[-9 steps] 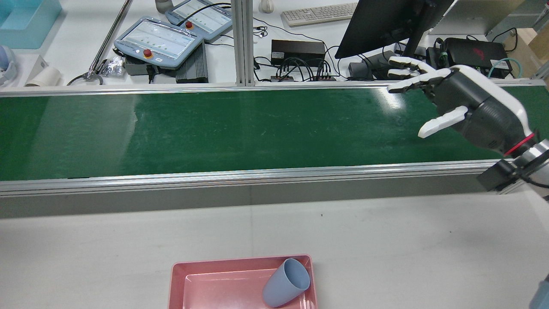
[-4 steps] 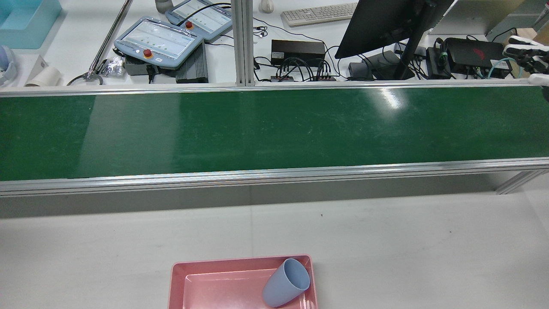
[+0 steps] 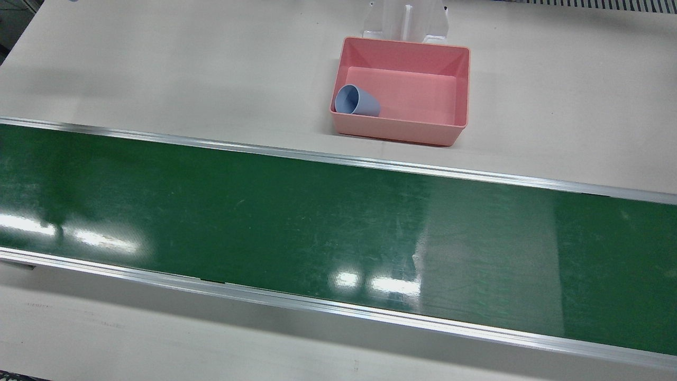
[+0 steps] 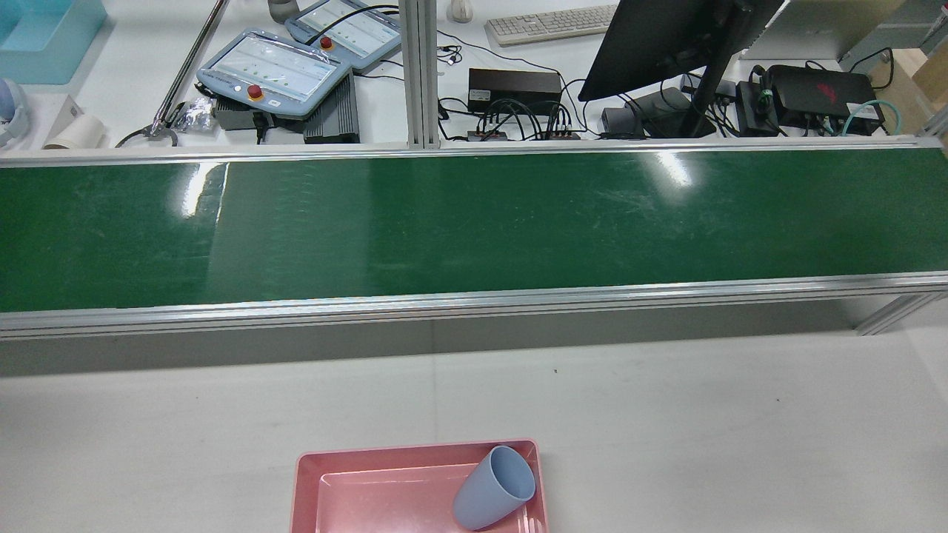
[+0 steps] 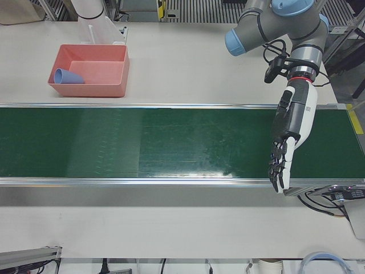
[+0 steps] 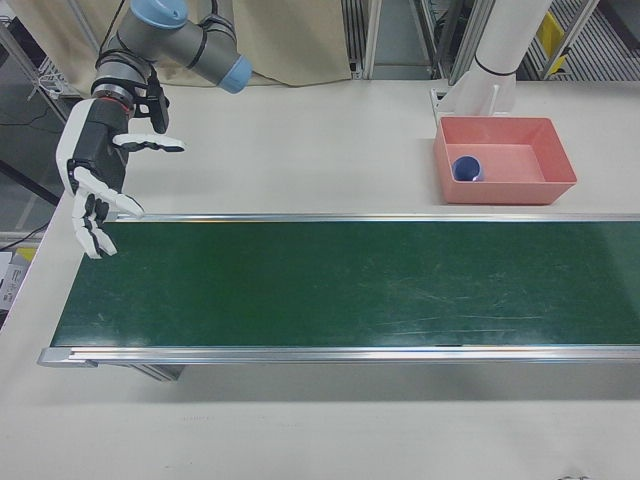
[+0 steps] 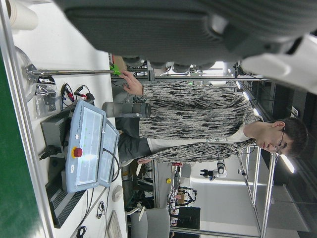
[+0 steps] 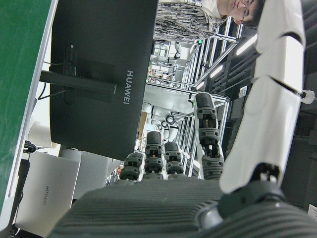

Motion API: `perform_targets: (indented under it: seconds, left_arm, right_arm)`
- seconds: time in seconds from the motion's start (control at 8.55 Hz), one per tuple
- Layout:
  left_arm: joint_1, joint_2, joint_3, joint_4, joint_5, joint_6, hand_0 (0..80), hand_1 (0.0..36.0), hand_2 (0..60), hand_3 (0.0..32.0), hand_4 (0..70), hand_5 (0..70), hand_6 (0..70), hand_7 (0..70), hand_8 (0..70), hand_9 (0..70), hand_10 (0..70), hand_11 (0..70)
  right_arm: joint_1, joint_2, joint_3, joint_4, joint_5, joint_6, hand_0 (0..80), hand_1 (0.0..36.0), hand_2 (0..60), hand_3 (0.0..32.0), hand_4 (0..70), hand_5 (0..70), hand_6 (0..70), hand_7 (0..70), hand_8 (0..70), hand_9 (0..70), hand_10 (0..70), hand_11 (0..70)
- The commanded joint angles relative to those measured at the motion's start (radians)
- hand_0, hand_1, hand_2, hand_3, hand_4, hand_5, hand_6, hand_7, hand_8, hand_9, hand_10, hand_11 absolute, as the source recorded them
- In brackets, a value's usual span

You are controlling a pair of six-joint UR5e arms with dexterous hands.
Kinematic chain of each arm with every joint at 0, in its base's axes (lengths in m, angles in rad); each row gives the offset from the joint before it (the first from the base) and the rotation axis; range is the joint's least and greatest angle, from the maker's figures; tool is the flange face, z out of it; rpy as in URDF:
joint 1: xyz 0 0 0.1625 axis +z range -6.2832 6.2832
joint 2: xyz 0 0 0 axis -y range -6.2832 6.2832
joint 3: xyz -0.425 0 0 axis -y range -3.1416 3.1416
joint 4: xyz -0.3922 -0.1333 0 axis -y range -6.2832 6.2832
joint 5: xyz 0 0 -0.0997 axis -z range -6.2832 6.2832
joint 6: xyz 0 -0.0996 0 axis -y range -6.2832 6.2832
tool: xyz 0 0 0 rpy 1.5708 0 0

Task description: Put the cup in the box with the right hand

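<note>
The blue cup lies tipped inside the pink box, far from the spread, empty right hand; jolting the box could roll it.

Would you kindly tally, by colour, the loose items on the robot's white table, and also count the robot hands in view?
Blue cup, lying on its side inside the box: 1
Pink box: 1
Robot hands, both open and holding nothing: 2, the left robot hand and the right robot hand
Total: 4
</note>
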Motion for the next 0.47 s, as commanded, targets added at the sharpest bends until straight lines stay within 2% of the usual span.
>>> perform_targets:
  seconds: [0.0, 0.12, 0.23, 0.35]
  left_arm:
    - [0.000, 0.000, 0.001, 0.000, 0.000, 0.000, 0.0, 0.0, 0.0, 0.0, 0.0, 0.0, 0.0, 0.0, 0.0, 0.0, 0.0, 0.0]
    - [0.000, 0.000, -0.001, 0.000, 0.000, 0.000, 0.0, 0.0, 0.0, 0.0, 0.0, 0.0, 0.0, 0.0, 0.0, 0.0, 0.0, 0.0]
    - [0.000, 0.000, -0.001, 0.000, 0.000, 0.000, 0.0, 0.0, 0.0, 0.0, 0.0, 0.0, 0.0, 0.0, 0.0, 0.0, 0.0, 0.0]
    - [-0.002, 0.000, -0.001, 0.000, 0.000, 0.000, 0.0, 0.0, 0.0, 0.0, 0.0, 0.0, 0.0, 0.0, 0.0, 0.0, 0.0, 0.0]
  right_arm:
    - [0.030, -0.014, -0.037, 0.052, -0.007, 0.001, 52.7, 16.9, 12.6, 0.0, 30.0, 6.3, 7.0, 22.6, 13.5, 23.4, 7.5, 12.4]
    - [0.031, -0.011, -0.035, 0.053, -0.007, 0.001, 51.4, 17.0, 15.4, 0.0, 27.4, 6.2, 7.0, 22.2, 13.2, 23.1, 7.9, 12.9]
    - [0.049, -0.006, -0.029, 0.052, -0.007, -0.002, 53.1, 14.5, 4.4, 0.0, 29.7, 6.4, 6.9, 21.8, 13.2, 23.0, 8.1, 13.3]
    - [0.068, -0.011, -0.025, 0.052, -0.021, -0.004, 53.0, 16.0, 8.4, 0.0, 28.9, 6.5, 7.0, 21.8, 13.3, 23.0, 8.0, 13.1]
